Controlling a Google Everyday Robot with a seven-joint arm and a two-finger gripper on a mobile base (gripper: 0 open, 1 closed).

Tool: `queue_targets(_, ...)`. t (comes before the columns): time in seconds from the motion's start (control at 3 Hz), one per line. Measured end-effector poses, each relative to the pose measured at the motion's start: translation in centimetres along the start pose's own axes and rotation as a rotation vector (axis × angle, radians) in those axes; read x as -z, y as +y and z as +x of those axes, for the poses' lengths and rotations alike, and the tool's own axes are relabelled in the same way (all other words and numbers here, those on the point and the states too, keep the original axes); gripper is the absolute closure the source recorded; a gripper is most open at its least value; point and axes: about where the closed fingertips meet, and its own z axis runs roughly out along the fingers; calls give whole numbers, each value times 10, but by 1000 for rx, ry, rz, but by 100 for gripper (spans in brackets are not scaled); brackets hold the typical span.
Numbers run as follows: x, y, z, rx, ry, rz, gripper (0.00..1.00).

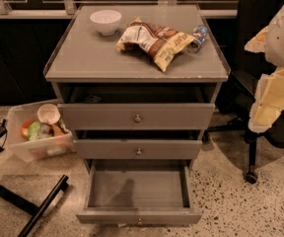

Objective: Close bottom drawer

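The bottom drawer (138,215) of the grey cabinet (83,63) is pulled far out toward me. Its plain grey box interior (147,184) is empty, and its small round knob (139,221) sits low on the front. The middle drawer (138,149) and top drawer (137,116) above it stand slightly out. My arm with the gripper (270,107) is at the right edge of the view. It is off to the right of the cabinet, higher than the bottom drawer, and touches nothing.
On the cabinet top lie a white bowl (105,21), a chip bag (154,41) and a small bottle (197,37). A clear plastic bin (36,132) with items stands on the floor at left. A black chair (253,132) is at right, and black stand legs (28,204) are at lower left.
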Motion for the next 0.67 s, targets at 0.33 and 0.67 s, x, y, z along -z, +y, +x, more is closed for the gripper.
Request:
queue_targets(0.33,0,0,0,0,0,0,0)
queue_targets(0.67,-25,2,5,-20,-59,-13,0)
